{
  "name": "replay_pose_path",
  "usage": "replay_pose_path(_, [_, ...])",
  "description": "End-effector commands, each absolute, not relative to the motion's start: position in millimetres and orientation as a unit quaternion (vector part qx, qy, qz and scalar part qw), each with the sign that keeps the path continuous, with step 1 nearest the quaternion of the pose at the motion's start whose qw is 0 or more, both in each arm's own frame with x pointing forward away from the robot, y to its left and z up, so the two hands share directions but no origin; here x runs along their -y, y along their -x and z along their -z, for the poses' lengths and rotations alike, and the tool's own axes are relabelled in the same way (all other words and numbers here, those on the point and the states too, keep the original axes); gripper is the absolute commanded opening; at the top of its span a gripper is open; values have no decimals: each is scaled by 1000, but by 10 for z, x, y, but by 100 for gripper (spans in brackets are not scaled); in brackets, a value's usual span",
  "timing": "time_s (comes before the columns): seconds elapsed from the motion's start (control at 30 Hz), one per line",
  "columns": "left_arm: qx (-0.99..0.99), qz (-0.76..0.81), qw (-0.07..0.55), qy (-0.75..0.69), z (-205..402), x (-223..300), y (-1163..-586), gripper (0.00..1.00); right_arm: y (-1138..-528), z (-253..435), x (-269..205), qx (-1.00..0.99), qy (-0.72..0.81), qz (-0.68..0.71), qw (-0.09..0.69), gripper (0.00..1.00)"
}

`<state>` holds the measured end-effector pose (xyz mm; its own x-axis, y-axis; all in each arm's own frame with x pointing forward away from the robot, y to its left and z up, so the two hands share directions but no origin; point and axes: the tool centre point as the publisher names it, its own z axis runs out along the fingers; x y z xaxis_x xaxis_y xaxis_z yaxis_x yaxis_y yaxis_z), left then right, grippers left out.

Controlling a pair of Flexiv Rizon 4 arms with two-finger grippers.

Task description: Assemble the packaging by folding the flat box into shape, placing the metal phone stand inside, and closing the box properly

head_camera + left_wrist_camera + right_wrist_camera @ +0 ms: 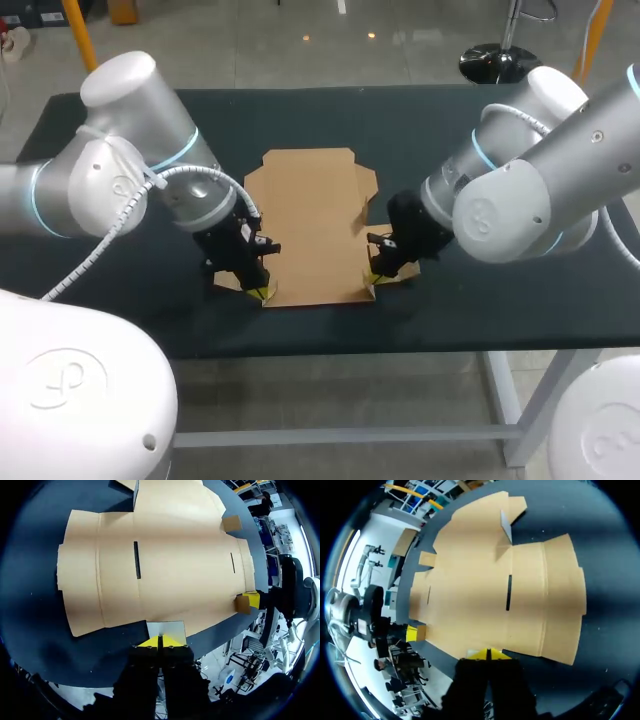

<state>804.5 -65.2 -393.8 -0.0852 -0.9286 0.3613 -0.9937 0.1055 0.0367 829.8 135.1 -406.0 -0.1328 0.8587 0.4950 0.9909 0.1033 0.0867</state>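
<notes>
Both the left gripper (160, 641) and right gripper (488, 654) are pinching side flaps of the flat box (315, 225); folding is seemingly starting, needing both raised together.

Flat box (315, 225) fills mid-frame of the worktop (450, 130). It lies low, with one flap at its right edge tilted up. Left tool (258, 290) and right tool (377, 275) pinch its lower corners, so the arms wall in the sheet's left and right sides. Bare worktop at upper left, along the upper edge, at lower right, and in a strip below the box.
</notes>
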Motion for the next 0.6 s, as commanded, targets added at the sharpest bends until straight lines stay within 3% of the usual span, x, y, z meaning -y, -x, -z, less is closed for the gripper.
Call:
replay_pose_path(0.03, [730,-106,144,-660,3936,715,-8041,0,-8286,4069,-1388,725,638,202,160,0])
replay_pose_path(0.6, [724,-124,144,-664,4027,806,-8014,0,-8212,4085,-1397,724,640,207,151,0])
